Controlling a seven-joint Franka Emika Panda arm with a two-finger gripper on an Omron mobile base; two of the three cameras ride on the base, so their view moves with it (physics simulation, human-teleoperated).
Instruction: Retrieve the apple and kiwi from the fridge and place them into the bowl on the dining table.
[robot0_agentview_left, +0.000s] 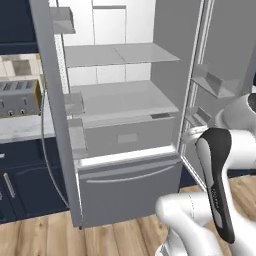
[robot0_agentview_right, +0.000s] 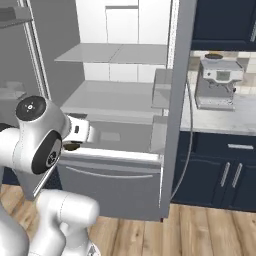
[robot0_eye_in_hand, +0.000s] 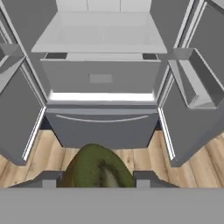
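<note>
Room: simulated kitchen, wood plank floor (robot0_agentview_left: 30, 235), navy cabinets (robot0_agentview_left: 20, 180), pale counter.
Left base view, fridge (robot0_agentview_left: 125, 125): both doors swung wide, white inside, grey shelves bare, bottom drawer (robot0_agentview_left: 130, 187) closed.
Left base view, toaster (robot0_agentview_left: 19, 97): on the counter left of the fridge, behind the left door's edge.
Left base view, arm (robot0_agentview_left: 215, 185): rising at lower right, white with a dark band, in front of the right door.
Right base view, fridge (robot0_agentview_right: 120, 100): seen from the other side, shelves bare, drawer (robot0_agentview_right: 110, 185) closed below a bright white sill.
Right base view, coffee machine (robot0_agentview_right: 216, 82): on the counter right of the fridge, above navy cabinets (robot0_agentview_right: 220, 170).
Right base view, arm (robot0_agentview_right: 40, 145): large at lower left, wrist reaching toward the fridge's lower front.
Right base view, kiwi (robot0_agentview_right: 71, 146): small dark spot just under the wrist, at sill height; too small to read further.
Hand view, floor (robot0_eye_in_hand: 140, 157): planks under the open fridge (robot0_eye_in_hand: 103, 78), door bins to either side.
Hand view, kiwi (robot0_eye_in_hand: 98, 170): brown-green, close and large at bottom centre, outside the fridge, over the floor in front of the drawer.
Hand view, gripper (robot0_eye_in_hand: 97, 180): dark finger tips (robot0_eye_in_hand: 49, 178) set on either side of the kiwi, clamped onto it.
</note>
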